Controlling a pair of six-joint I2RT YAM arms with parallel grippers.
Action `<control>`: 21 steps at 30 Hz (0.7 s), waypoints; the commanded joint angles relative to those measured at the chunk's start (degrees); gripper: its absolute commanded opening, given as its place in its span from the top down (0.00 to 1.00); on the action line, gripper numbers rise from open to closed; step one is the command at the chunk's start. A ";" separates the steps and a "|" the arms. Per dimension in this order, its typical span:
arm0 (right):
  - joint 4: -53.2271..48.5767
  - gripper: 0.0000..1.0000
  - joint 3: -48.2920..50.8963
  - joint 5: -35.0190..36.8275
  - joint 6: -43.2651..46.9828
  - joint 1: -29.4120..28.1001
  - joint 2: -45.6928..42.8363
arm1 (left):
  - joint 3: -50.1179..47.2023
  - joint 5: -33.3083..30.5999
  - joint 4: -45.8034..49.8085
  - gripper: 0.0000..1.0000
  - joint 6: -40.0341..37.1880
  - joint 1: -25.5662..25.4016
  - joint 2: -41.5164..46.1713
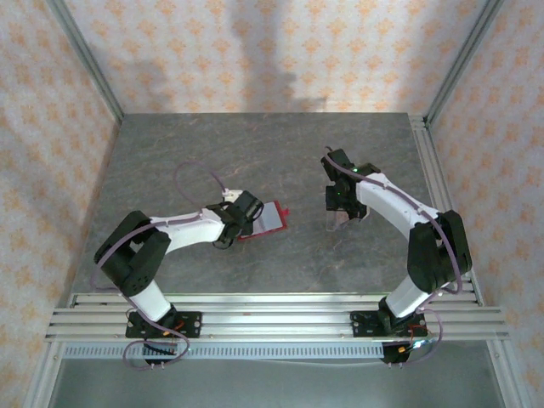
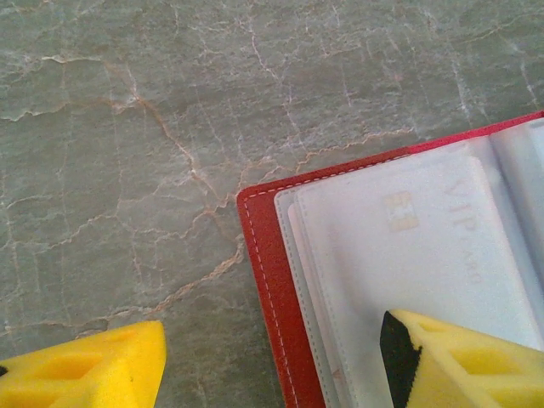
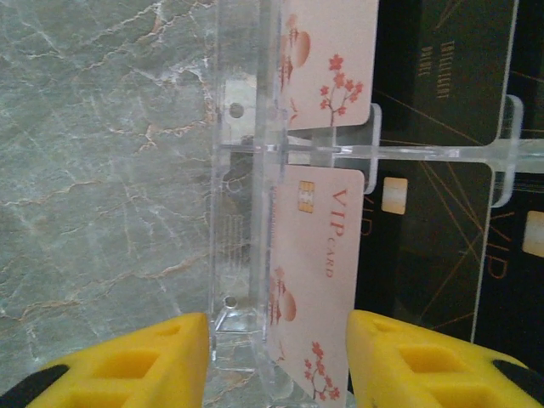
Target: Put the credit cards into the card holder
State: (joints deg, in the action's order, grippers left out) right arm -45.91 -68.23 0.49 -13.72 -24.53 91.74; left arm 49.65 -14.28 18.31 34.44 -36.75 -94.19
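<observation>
Credit cards [image 3: 316, 280], thin flat rectangles, sit in a clear acrylic rack [image 3: 242, 212] on the grey marble-patterned table [image 1: 255, 153]. Some are pale pink with red blossom prints and "VIP card" lettering, and others beside them are glossy black cards [image 3: 425, 255] with fine gold lines. In the top view the rack [image 1: 340, 223] sits right of the table's middle, directly under the right arm's jaws. From the right wrist, those jaws stand apart, with their yellow fingers [image 3: 127, 370] on either side of one rack wall and the near end of a pink card. Whether they are pinching the card or only flanking it, I cannot tell. Well apart from the rack, left of the middle, the small red squarish folding card holder [image 1: 270, 218] lies flat and open on the table, its inside facing up. The left wrist view shows its red stitched border [image 2: 263, 280] around clear plastic sleeves, and a pale card [image 2: 425, 238] with faint "VIP" lettering is already tucked in one sleeve. The left arm's jaws are released and gripping nothing. One yellow finger [image 2: 85, 370] is over bare table beside the holder, and the other finger [image 2: 463, 361] is over the sleeves, though I cannot tell whether it touches them.
</observation>
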 commanded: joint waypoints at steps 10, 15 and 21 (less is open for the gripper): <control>-0.89 0.55 1.78 2.94 -0.46 0.57 0.42 | 0.56 -0.92 3.41 0.31 -0.15 -0.07 4.54; 0.37 0.57 2.34 0.81 -0.56 1.24 0.72 | 0.77 -1.04 3.71 0.31 -0.07 -0.07 5.30; 1.65 0.65 2.57 -1.23 -0.69 1.75 0.35 | 0.90 -1.18 3.81 0.31 0.03 -0.07 5.26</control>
State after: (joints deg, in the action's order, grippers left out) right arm -44.93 -66.39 0.21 -13.93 -23.40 91.79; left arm 49.67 -14.13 20.29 34.44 -36.75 -90.13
